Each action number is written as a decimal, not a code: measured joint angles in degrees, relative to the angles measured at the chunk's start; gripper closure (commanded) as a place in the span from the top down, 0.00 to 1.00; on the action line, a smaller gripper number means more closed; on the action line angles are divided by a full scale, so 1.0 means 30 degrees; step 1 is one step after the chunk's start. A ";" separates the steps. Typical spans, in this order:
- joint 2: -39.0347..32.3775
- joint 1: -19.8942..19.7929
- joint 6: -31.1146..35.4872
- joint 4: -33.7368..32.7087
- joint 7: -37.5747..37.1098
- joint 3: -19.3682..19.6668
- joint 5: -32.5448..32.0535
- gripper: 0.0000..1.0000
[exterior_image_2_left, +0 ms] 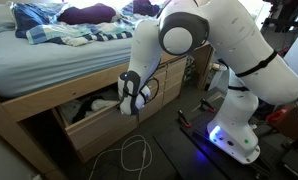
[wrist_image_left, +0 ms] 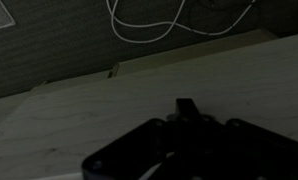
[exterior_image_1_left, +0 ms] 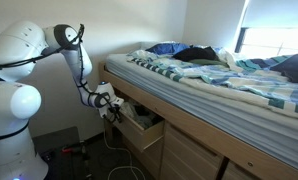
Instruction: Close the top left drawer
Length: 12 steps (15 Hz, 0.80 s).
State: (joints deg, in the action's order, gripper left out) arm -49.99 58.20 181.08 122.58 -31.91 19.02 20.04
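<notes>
Floor, foreground: a loose white cable lies in loops on the dark carpet in front of the bed frame; in the wrist view the cable shows at the top edge, beyond a pale wood panel that fills most of that picture.

Arm: the white arm reaches down from its base, where a blue light glows, toward the frame. The gripper hangs at the edge of the drawer. In an exterior view the gripper sits just beside the protruding drawer, at its outer corner. In the wrist view the gripper is only a dark shape low in the picture. How far it is open cannot be told in any view, nor whether it touches the wood; nothing is seen held in it.

Drawer: it stands pulled out from the upper row of the bed frame, directly under the mattress, its flat plain front well clear of the frame. White and dark clothes lie inside.

Frame, behind: matching drawer fronts sit flush in the frame beside the open one.

Bed, above: striped bedding covers the mattress, with dark and blue clothes heaped on top.

Background: a window with a blind shows behind the bed.
</notes>
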 measured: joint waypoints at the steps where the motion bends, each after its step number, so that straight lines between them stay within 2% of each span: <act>1: -0.0136 -0.0019 0.0001 -0.0221 0.0000 0.0059 0.0000 0.00; 12: -0.2247 -0.0917 0.0067 -0.3854 0.0003 0.0125 0.0000 0.00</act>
State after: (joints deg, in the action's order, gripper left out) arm -56.73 55.45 181.28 111.02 -31.90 19.39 20.04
